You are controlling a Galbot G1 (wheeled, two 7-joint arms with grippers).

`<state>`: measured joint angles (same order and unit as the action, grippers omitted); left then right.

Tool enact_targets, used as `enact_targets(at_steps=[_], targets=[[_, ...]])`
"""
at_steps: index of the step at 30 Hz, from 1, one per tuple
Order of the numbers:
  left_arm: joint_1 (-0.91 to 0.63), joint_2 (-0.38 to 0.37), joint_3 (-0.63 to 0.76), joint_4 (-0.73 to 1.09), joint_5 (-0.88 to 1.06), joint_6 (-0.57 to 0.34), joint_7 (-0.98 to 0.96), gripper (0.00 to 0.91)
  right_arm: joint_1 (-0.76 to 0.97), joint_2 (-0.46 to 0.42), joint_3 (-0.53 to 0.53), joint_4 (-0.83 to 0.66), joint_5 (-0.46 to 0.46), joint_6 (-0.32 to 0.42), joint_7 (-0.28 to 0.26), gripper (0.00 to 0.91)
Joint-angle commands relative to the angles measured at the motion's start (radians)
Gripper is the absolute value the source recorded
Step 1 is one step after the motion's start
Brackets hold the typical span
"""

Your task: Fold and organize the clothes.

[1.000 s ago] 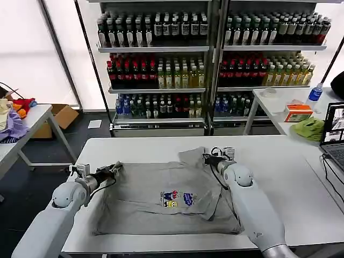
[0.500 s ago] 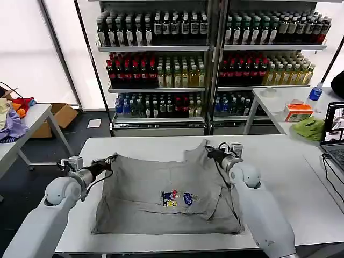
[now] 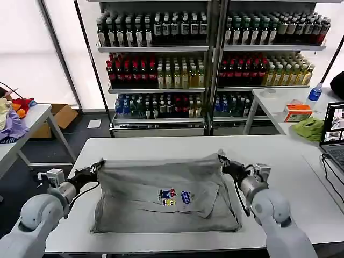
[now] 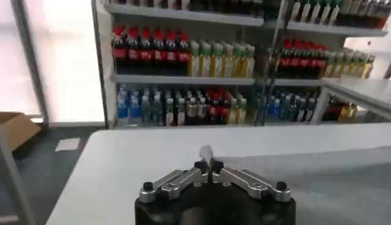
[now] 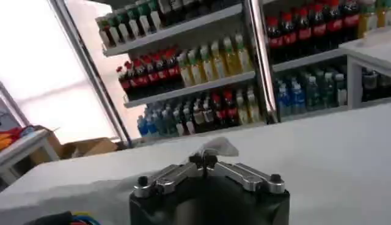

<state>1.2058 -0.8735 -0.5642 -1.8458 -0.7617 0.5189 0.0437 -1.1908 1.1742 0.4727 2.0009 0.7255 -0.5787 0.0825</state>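
- One light grey shirt [image 3: 161, 196] is spread over the white counter [image 3: 301, 177], its multicoloured chest print [image 3: 176, 196] facing up near the middle.
- Its far edge is lifted off the counter and drawn taut between the two claws, while the near edge lies flat close to the counter's front rim.
- The left claw [image 3: 95, 167] is seen at the shirt's far left corner, closed on a pinch of fabric, just above the counter's left part.
- In the left wrist view the left claw [image 4: 208, 166] is shown with its fingertips pressed together on a small tuft of grey cloth [image 4: 206, 152], the rest of the shirt trailing off over the counter to one side.
- The right claw [image 3: 224, 163] is seen at the far right corner, likewise clamped on the shirt, with a fold of cloth hanging down beneath it.
- In the right wrist view the right claw [image 5: 204, 162] is shown with its tips meeting on a small bunch of pale cloth [image 5: 218, 147] raised above the counter.
- Some creases are seen running across the shirt's right half, where a layer is doubled under.
- Shelves of bottles [image 3: 177, 64] are seen behind the counter, well apart from the shirt.
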Motion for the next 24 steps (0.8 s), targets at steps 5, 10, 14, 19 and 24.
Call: enact_targets(at_steps=[5,10,14,19,24], targets=[[0.475,-0.015,-0.191,-0.239,0.093,0.011,-0.002,0.887,-0.557,0.021,0.096,0.322,-0.143,0.033,-0.015,0.0],[0.505,-0.043,-0.213,-0.262,0.135,0.014,0.009,0.907,-0.518,0.018,0.107,0.293,-0.156,0.078,-0.017,0.907],[0.511,-0.071,-0.287,-0.312,0.123,0.039,-0.016,0.907,-0.501,0.012,0.133,0.279,-0.184,0.211,-0.088,0.907],[0.528,-0.131,-0.287,-0.352,0.141,0.032,-0.058,0.907,-0.471,0.021,0.153,0.171,-0.308,0.475,-0.173,0.907],[0.479,-0.252,-0.155,-0.335,0.166,-0.029,-0.147,0.907,-0.477,0.018,0.156,0.103,-0.295,0.589,-0.234,0.907]])
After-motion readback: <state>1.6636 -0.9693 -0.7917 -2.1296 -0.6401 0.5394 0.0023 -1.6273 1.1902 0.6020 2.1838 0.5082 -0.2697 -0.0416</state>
